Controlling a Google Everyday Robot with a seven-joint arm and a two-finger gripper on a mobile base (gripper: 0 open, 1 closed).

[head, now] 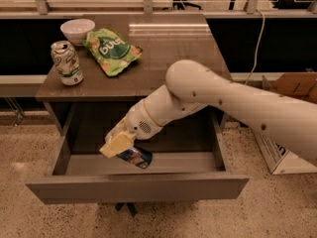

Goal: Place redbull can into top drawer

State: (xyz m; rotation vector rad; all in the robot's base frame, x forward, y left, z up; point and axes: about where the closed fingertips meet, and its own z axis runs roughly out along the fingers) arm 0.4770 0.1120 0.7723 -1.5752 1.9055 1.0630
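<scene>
I have the gripper (119, 145) down inside the open top drawer (138, 187), over its left-centre part and close to the near front panel. The pale yellow fingers (114, 144) are closed around the redbull can (137, 157). The can lies tilted rather than upright, its blue and silver body sticking out to the right of and below the fingers. It sits low in the drawer cavity, but I cannot tell whether it touches the drawer floor. The part of the can inside the grip is hidden from me.

The white arm (223, 100) reaches in from the right edge of the view and crosses over the near right part of the surface (168, 48). It then bends down past the surface's near edge into the drawer. The drawer is pulled well out toward me, and its plain flat front spans almost the full width of the surface above it.

On the surface, well apart from the gripper, a green-and-white can (67, 63) stands upright at the left edge. A white bowl (78, 31) sits farther back, and a green snack bag (111, 51) lies flat just to its right. On the floor at the right, part of a cardboard box (290, 86) shows behind the arm.
</scene>
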